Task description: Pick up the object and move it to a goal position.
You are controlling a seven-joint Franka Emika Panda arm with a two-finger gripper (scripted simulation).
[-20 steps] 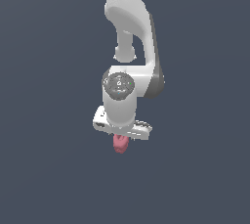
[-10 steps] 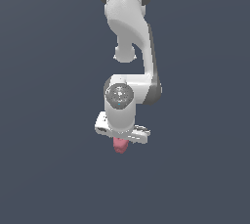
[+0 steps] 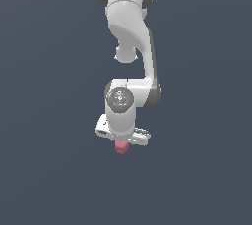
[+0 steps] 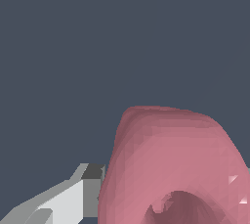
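One pink-red ring is seen close up in the wrist view, its centre hole visible, pressed against one grey finger. In the exterior view the one ring is held just beneath the single gripper, whose jaws are closed on it. One white arm is bent downward, hand pointing down.

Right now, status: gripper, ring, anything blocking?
Gripper shut on pink ring, one finger against its side. Ring lies below the hand. Nothing else visible around it.
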